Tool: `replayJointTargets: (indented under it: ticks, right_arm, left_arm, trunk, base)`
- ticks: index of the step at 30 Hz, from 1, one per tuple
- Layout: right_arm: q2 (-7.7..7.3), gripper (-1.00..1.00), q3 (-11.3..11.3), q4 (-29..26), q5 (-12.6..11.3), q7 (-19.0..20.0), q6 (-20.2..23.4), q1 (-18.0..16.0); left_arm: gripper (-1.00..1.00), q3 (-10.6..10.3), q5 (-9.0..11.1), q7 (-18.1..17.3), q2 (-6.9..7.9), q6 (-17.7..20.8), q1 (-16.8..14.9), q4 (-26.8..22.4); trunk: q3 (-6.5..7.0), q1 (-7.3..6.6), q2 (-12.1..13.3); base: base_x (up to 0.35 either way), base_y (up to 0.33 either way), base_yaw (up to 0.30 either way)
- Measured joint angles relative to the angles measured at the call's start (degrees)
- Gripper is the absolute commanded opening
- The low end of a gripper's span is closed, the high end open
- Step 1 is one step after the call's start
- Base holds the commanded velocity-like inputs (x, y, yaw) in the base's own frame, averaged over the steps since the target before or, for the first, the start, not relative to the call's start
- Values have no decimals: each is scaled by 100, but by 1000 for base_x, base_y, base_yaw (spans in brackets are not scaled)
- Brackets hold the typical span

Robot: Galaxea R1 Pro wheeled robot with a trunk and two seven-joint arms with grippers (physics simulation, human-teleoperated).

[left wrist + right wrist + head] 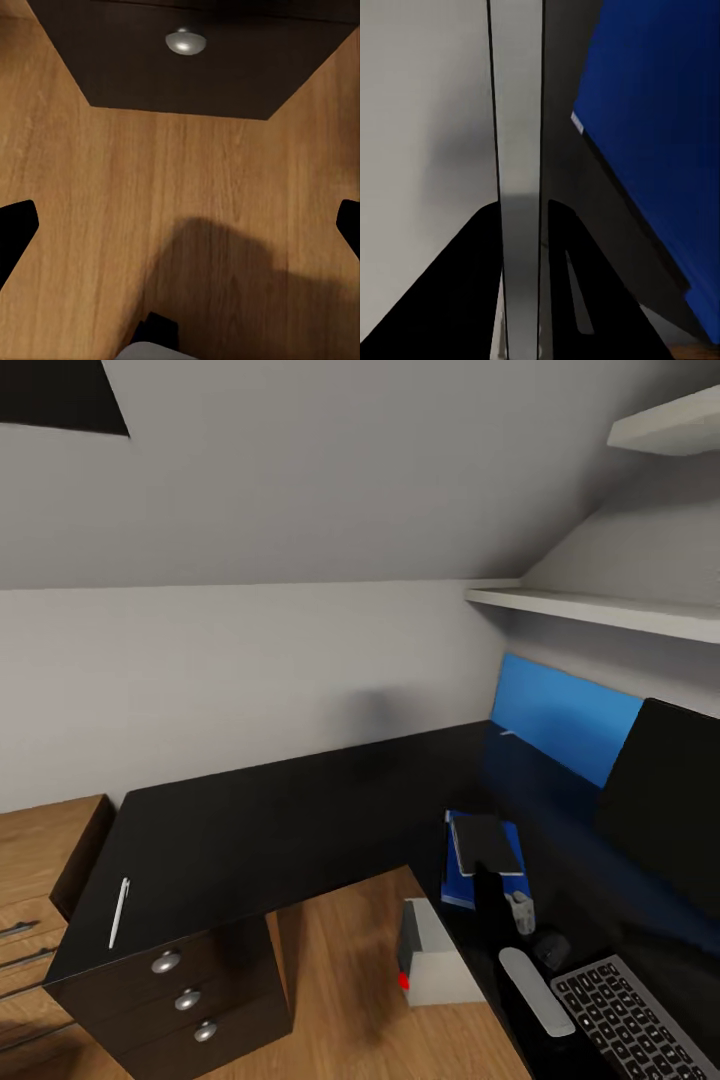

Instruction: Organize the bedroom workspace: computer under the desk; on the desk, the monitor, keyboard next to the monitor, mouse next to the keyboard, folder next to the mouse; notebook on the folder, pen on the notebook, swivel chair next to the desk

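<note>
The black desk (300, 810) runs along the wall and turns toward me at the right. On that wing the blue folder (462, 880) lies flat. Over it my right gripper (489, 882) (523, 206) is shut on the dark notebook (487, 842), which shows edge-on as a grey strip (521, 112) between the fingers. Nearer me are the mouse (552, 950) and keyboard (625, 1020), with the monitor (665, 800) behind. The pen (118, 912) lies at the desk's left end. The computer (432, 958) stands under the desk. My left gripper (180, 232) hangs open over the floor. The swivel chair is out of view.
A black drawer unit (190, 1000) with round knobs (184, 41) sits under the desk's left end, beside a wooden dresser (40, 880). A blue wall panel (565, 715) and white shelves (600, 610) line the right wall. Wood floor (350, 980) lies in the desk's corner.
</note>
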Motion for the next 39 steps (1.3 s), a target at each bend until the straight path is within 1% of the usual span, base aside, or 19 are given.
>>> replayJointTargets:
  ticks: [29, 33, 39]
  right_arm:
    - [-3, -100, -39, 21, -4, 34, -4, -1]
    - [1, -100, -194, 23, 1, 16, -28, -1]
    - [2, -100, -217, 25, 4, 14, -28, -1]
  left_arm:
    - [100, -17, 0, 0, -7, 0, 0, 3]
    - [100, -14, 1, 0, -8, 0, 0, 2]
    - [100, -15, 0, 0, -8, 0, 0, 0]
  trunk:
    - [0, 0, 0]
    - [0, 0, 0]
    - [0, 0, 0]
  base:
    - [0, 0, -1]
    - [0, 0, 0]
    - [23, 0, 0]
